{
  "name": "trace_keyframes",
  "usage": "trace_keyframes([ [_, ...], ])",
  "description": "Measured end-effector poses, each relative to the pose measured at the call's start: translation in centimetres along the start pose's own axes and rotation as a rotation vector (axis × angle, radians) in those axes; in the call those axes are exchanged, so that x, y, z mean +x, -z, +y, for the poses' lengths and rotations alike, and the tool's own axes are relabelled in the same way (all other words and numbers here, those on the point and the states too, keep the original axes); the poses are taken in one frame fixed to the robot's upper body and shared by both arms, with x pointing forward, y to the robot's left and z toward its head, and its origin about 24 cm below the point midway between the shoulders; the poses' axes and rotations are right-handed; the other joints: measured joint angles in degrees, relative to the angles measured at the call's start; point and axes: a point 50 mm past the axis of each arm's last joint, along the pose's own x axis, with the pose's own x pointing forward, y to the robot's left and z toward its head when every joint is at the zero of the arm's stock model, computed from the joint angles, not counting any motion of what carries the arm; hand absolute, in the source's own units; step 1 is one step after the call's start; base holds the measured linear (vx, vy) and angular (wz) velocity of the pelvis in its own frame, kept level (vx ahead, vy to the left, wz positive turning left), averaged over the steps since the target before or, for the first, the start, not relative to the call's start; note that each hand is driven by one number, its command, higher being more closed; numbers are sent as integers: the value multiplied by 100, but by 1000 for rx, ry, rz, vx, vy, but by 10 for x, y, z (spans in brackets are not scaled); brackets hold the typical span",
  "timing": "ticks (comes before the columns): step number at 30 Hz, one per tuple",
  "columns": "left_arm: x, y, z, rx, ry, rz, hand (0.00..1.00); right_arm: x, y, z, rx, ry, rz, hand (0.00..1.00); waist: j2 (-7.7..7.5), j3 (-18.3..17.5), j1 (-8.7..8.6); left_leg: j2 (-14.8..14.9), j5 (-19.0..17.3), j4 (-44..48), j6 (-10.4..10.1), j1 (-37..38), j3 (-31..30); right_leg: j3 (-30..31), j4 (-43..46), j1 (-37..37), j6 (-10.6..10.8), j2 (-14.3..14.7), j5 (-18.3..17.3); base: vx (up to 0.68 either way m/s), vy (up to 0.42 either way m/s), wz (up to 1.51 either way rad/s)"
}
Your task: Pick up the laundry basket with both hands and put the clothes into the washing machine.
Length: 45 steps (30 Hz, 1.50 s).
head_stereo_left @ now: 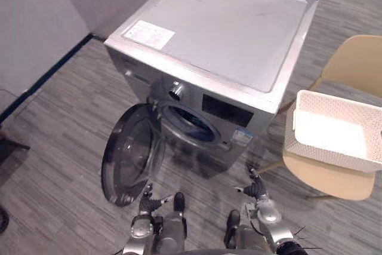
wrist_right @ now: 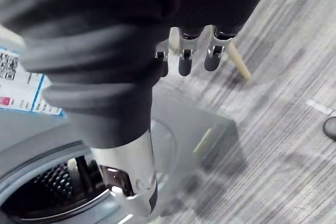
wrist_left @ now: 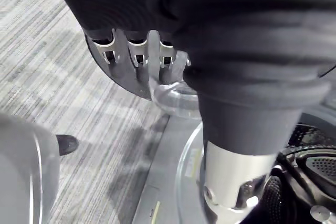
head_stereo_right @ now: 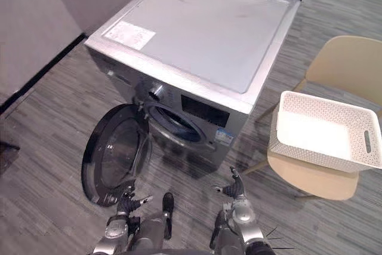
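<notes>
A white perforated laundry basket point(head_stereo_left: 325, 154) stands on a beige chair point(head_stereo_left: 355, 58) to the right of the silver washing machine point(head_stereo_left: 221, 34). The basket's inside looks white; I cannot make out single clothes. The machine's round door point(head_stereo_left: 131, 153) is swung open to the left, and the drum opening point(head_stereo_left: 191, 122) is dark. My left hand point(head_stereo_left: 148, 198) hangs low in front of the door with relaxed fingers point(wrist_left: 137, 59) and holds nothing. Below the machine's front right corner my right hand point(head_stereo_left: 258, 190) is also open, with its fingers point(wrist_right: 189, 56) straight. Both hands are well away from the basket.
A grey wall with a dark baseboard point(head_stereo_left: 54, 67) runs along the left. Striped grey floor point(head_stereo_left: 59, 165) surrounds the machine. The open door takes up the floor space in front of the machine's left half. The chair's legs point(head_stereo_left: 271, 164) stand close to the machine's right side.
</notes>
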Motion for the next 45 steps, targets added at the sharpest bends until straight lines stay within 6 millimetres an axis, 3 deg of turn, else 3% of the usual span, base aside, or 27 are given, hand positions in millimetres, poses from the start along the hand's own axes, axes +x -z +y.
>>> trace_keyframes([
  [1,-1,2,0,2,0,7,0,-2,3,-2,-4,3,9,0,-6,-13,-20,38,-181,147,-37,81,31,-24,-54,-1,27,-15,55,-152,107,35],
  [2,-4,6,-2,10,9,17,0,-5,10,-6,-5,15,30,0,159,-97,-26,154,-570,-117,-157,445,76,-50,-188,3,124,33,186,-128,156,14],
  [3,-4,7,-3,11,14,19,0,-6,13,-8,-1,23,39,0,240,-139,-26,176,-685,-509,-140,606,67,-63,-274,3,193,90,260,-126,198,8],
  [5,-3,6,1,38,11,16,0,-8,17,-1,26,14,61,0,22,-210,-29,-125,-341,-1261,1,813,60,-73,-749,136,373,-6,499,-66,152,20],
  [8,-3,7,0,58,23,12,0,-9,17,2,36,10,63,0,6,-284,-145,-410,-203,-1576,130,1096,-67,-43,-1042,490,403,-177,774,-18,126,36],
  [11,-8,6,5,47,-7,-13,0,-10,17,5,45,4,65,0,4,-424,-138,-506,-140,-1785,160,1197,-81,-45,-1205,608,454,-228,836,7,63,5],
  [15,-18,-26,13,-7,-39,-182,0,-11,19,6,48,3,71,0,-25,-467,-137,-527,-64,-1833,175,1205,-242,-202,-1265,651,473,-222,844,86,-9,21],
  [17,-27,-51,26,-60,-88,-316,0,-15,23,4,49,5,79,0,-38,-474,-128,-547,-52,-1839,182,1241,-367,-341,-1364,816,493,-172,857,111,-15,31],
  [20,-32,-70,46,-106,-169,-422,0,-16,26,4,50,-7,85,0,-40,-477,-95,-523,-52,-1887,182,1345,-476,-432,-1448,1002,470,-120,843,93,-44,20],
  [23,-29,-82,70,-164,-286,-466,0,-10,19,-1,53,-10,65,0,-43,-487,31,-512,-46,-1942,178,1384,-554,-518,-1528,1091,457,-87,835,26,-22,12],
  [28,-14,-78,80,-118,-317,-410,0,2,6,-5,40,-15,39,0,-91,-510,149,-525,43,-2045,140,1373,-668,-585,-1561,1086,453,-82,838,-15,-11,9],
  [31,4,-87,87,-79,-322,-382,0,9,2,0,31,-28,57,0,-235,-484,170,-492,196,-2176,102,1224,-777,-701,-1639,981,390,-18,885,-46,-36,19],
  [35,23,-95,97,-28,-334,-327,0,21,-19,2,28,-28,14,0,-436,-243,157,-411,276,-2087,40,780,-707,-616,-1639,527,230,62,1028,-86,-11,-9],
  [37,32,-107,95,-13,-323,-323,0,27,-31,1,28,-13,-18,0,-527,10,142,-395,282,-1946,39,533,-671,-546,-1616,310,221,75,1091,-109,12,-16],
  [39,42,-123,81,26,-270,-331,0,35,-50,-1,41,13,-65,0,-549,309,112,-386,291,-1775,34,183,-577,-427,-1581,-34,186,75,1201,-128,35,-20],
  [44,52,-148,73,72,-237,-357,0,45,-73,-3,83,28,-102,0,-539,573,20,-353,313,-1587,44,-287,-439,-241,-1489,-544,139,76,1317,-82,35,-18],
  [45,53,-160,69,91,-222,-382,0,48,-78,-4,95,48,-109,0,-549,614,25,-326,313,-1527,42,-415,-368,-160,-1372,-725,138,70,1316,-46,13,-14],
])
